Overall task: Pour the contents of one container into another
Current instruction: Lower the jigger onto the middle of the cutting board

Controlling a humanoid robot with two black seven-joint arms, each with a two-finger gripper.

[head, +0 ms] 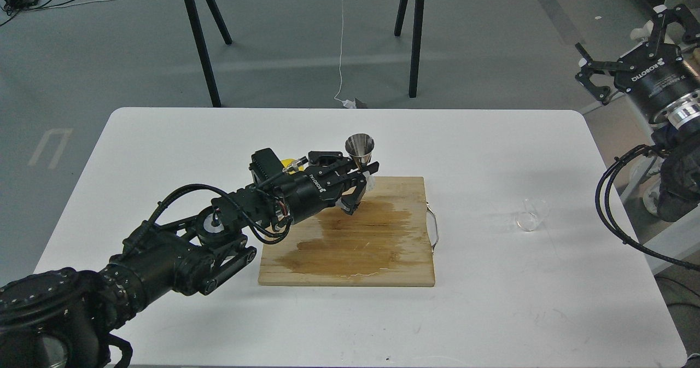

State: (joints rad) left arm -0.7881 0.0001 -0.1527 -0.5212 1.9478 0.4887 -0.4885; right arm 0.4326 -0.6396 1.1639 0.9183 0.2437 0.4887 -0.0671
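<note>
Head view first — where is the steel jigger?

— The steel jigger (pixel 360 150) is held upright above the middle of the far edge of the wooden cutting board (pixel 383 247), its wide open cone facing up. The left gripper (pixel 365 181) reaches in from the left, and its fingers (pixel 367 168) are closed around the jigger's narrow waist, pinching it.

— And the clear cup?

— The clear cup (pixel 531 216) sits well apart, on the white table (pixel 164 149) to the right of the board, nearer the table's right edge. It is hard to read because it is transparent; it appears to lean or lie toward its side, but I cannot tell for sure. Nothing is touching it.

— What about the other arm?

— The right gripper (pixel 629 40) is up at the right edge of the view, beyond the table's far right corner, with its fingers spread apart and nothing between them.

— Anything on the board?

— A broad dark wet stain (pixel 350 237) covers much of its left and middle, running to the near edge. A thin metal handle (pixel 435 228) loops off the board's right side. Something yellow (pixel 286 164) shows just behind the left gripper's body, mostly hidden.

— Beyond the table?

— Grey floor, black table legs (pixel 202 45) and a white cable (pixel 342 45) hanging down to a plug
</note>
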